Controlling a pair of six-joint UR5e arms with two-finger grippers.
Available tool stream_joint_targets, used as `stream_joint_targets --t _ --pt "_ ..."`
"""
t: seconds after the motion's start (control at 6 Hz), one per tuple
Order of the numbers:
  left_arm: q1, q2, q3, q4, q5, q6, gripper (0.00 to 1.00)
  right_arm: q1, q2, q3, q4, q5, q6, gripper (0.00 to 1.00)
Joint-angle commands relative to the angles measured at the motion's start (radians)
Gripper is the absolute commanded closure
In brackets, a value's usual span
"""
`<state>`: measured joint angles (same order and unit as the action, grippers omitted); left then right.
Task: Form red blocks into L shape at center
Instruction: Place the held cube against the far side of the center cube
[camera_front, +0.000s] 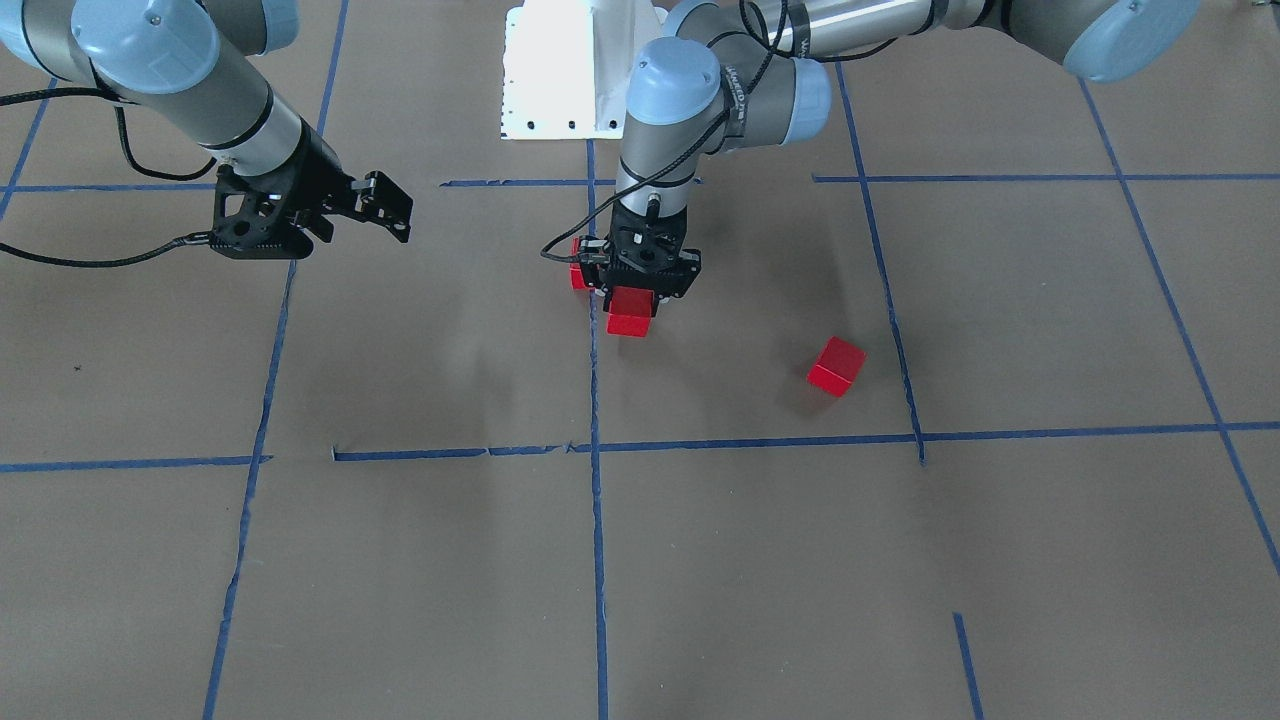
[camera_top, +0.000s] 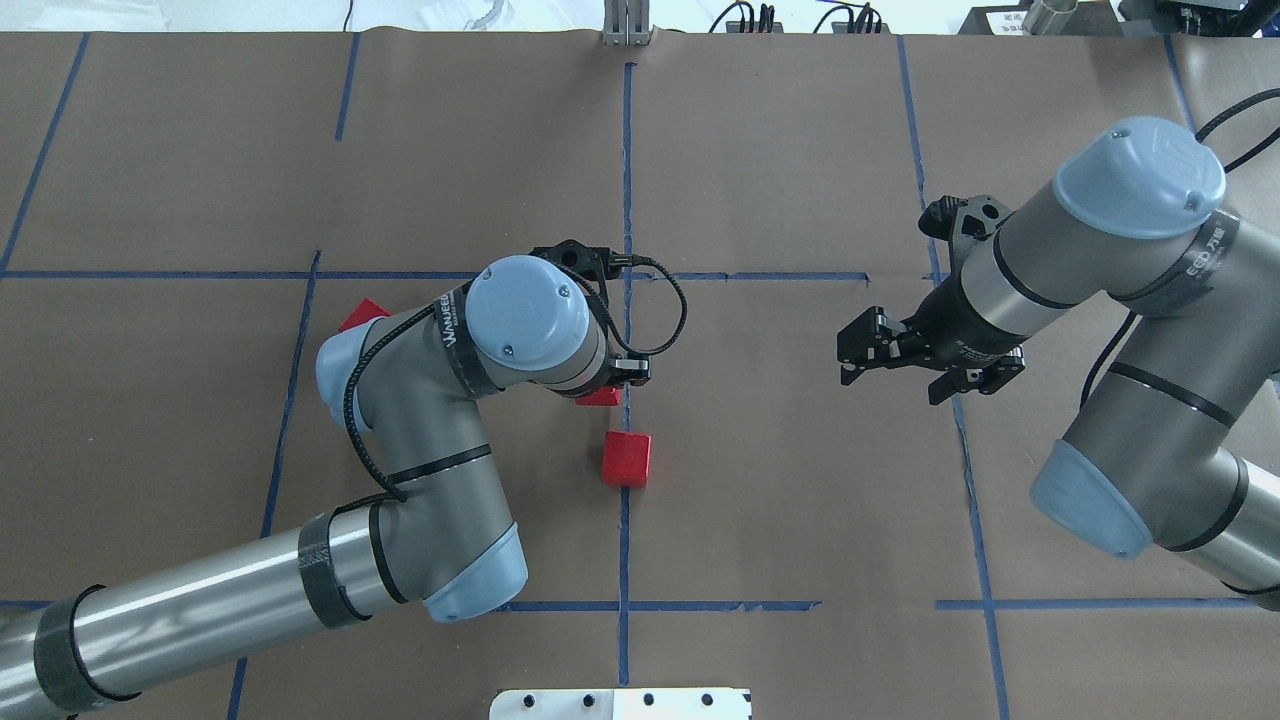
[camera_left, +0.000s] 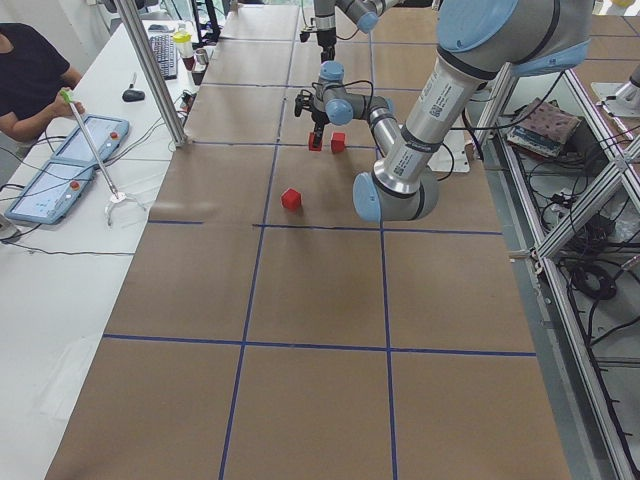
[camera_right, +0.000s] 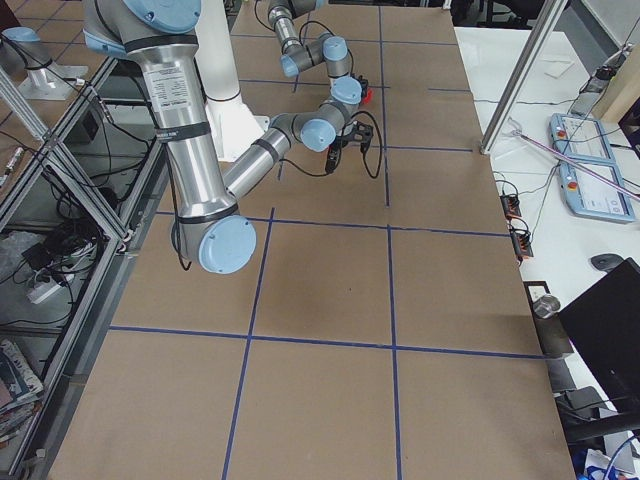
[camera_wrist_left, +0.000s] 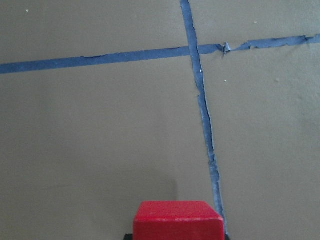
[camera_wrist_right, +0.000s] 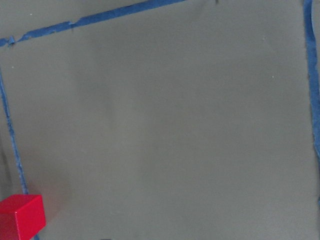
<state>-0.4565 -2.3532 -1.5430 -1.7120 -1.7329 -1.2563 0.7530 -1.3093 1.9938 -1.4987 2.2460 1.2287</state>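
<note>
Red block (camera_front: 629, 322) is clamped in the left gripper (camera_front: 632, 297), just left of the middle tape line (camera_front: 596, 560); a second block (camera_top: 627, 458) lies on that line, just nearer the robot. Third block (camera_front: 837, 366) lies well apart, far-left, with room all round. Right gripper (camera_top: 855, 348) hangs wide, well right.

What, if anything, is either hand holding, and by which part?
The left hand grips one red block by two opposite side faces; the right hand holds nothing.
</note>
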Motion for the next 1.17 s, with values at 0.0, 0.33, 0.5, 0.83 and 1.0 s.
stream_joint_targets --t 0.0,0.33,0.5,0.83,1.0 --pt "0.025 -0.047 0.014 0.067 0.001 -0.069 1.00 0.017 -0.033 0.014 0.000 0.003 0.000 0.00" --pt "0.044 -0.049 0.015 0.066 0.004 -0.069 1.00 0.020 -0.041 0.017 0.000 0.003 0.000 0.00" --pt "0.058 -0.051 0.026 0.064 0.006 -0.071 1.00 0.020 -0.044 0.017 0.000 0.003 0.000 0.00" --pt "0.058 -0.055 0.044 0.069 0.006 -0.077 0.99 0.020 -0.045 0.017 0.002 0.003 0.000 0.00" --pt "0.058 -0.066 0.056 0.074 0.004 -0.078 0.98 0.020 -0.044 0.017 0.000 0.003 0.000 0.00"
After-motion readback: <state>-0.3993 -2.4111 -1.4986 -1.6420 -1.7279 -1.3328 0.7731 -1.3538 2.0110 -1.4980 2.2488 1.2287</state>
